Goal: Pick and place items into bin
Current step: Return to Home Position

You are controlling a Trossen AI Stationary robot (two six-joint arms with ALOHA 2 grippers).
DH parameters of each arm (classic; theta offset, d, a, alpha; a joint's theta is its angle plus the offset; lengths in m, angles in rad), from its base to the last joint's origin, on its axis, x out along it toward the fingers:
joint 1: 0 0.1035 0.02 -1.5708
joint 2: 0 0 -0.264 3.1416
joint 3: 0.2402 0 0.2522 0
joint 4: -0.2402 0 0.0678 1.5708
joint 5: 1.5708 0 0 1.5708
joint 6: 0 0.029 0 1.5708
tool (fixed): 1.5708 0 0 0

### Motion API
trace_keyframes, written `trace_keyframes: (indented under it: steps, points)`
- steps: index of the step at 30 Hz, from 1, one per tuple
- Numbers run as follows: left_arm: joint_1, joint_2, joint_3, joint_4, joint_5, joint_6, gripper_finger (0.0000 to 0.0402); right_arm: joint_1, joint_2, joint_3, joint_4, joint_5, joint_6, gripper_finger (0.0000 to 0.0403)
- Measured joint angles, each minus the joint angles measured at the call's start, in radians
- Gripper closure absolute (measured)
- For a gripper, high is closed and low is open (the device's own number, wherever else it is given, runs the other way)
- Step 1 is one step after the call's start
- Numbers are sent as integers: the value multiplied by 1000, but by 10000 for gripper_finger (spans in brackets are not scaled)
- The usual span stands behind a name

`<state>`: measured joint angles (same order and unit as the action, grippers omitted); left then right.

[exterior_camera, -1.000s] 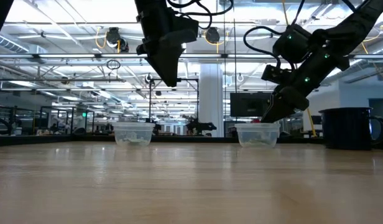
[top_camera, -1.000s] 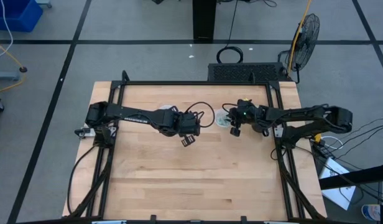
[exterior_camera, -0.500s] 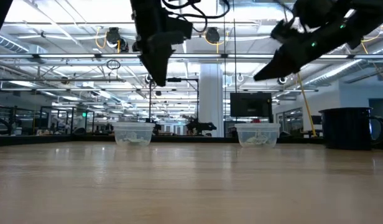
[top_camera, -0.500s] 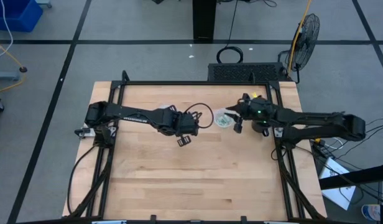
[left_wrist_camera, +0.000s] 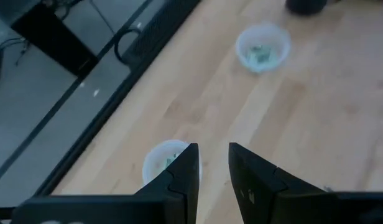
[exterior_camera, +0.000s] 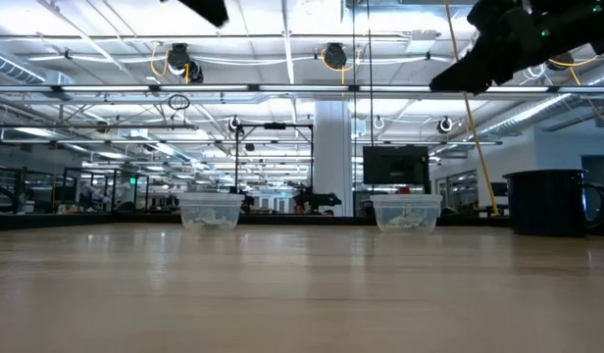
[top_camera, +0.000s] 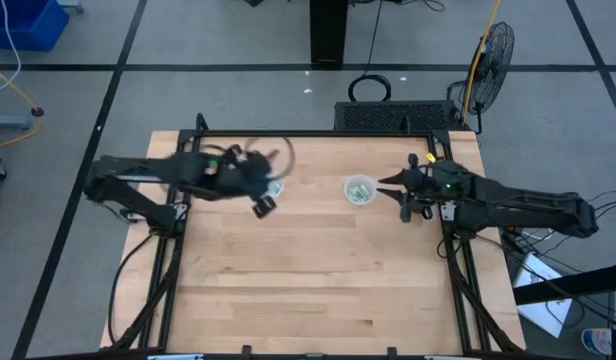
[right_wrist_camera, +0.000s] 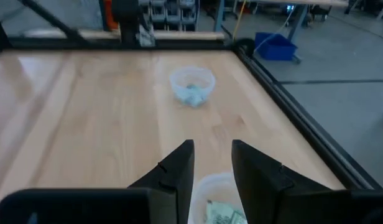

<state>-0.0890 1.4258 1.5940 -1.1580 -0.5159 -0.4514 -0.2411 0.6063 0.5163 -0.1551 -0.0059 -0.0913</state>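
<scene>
Two clear plastic cups stand on the wooden table. The left cup and the right cup both rest on their bases. Pale green packets lie inside both, in the left cup and in the right cup. My left gripper hangs high above the left cup's near side, narrowly open and empty. My right gripper hangs high, to the right of the right cup, also narrowly open and empty.
A dark mug-like container stands near the table's right edge. The table's black frame rail runs along the far edge. Bare wood fills the near half of the table.
My left gripper has pulled back from mid-table toward the left and far edges, rising almost out of the low view. My right gripper has risen from just over the right cup and drawn back toward the right edge. Both cups stay where they were.
</scene>
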Motion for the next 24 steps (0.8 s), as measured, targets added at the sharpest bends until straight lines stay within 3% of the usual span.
trace_keyframes:
  steps: [5, 9, 12, 24]
  points:
    - [-31, -173, -3, -58, -7, -79, 309, 20, -44, 0, -30, -5, 30, 303]
    - [-81, -310, -82, -82, -94, -146, 309, 34, -59, 0, -108, -87, 28, 303]
    - [-120, -417, -187, -80, -117, -223, 309, 47, -65, 0, -144, -130, 28, 303]
    - [-216, -804, -709, -5, -229, -518, 309, 55, -69, 0, -151, -127, 79, 303]
